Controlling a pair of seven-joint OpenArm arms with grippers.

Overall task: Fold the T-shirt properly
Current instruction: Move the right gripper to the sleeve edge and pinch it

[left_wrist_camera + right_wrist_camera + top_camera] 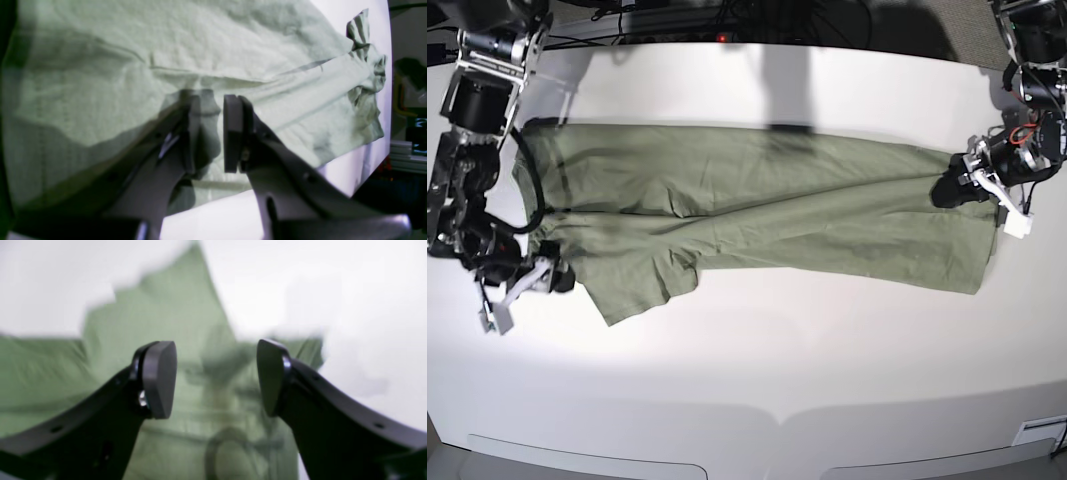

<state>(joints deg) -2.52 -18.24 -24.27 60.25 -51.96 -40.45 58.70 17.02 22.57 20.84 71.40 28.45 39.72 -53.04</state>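
The sage-green T-shirt (757,200) lies spread lengthwise across the white table (757,370), one short sleeve (642,285) pointing toward the front. My left gripper (951,190) is at the shirt's right-hand end. In the left wrist view this left gripper (215,130) has its pads nearly together above the T-shirt (133,50). My right gripper (552,278) sits at the left end beside the sleeve. Its blurred wrist view shows the right gripper (217,376) open above the T-shirt (166,313), nothing between the pads.
Dark cables (727,20) run along the table's back edge. Bare white tabletop stretches in front of the shirt to the front edge (757,425). Both arm bases (482,90) stand at the back corners.
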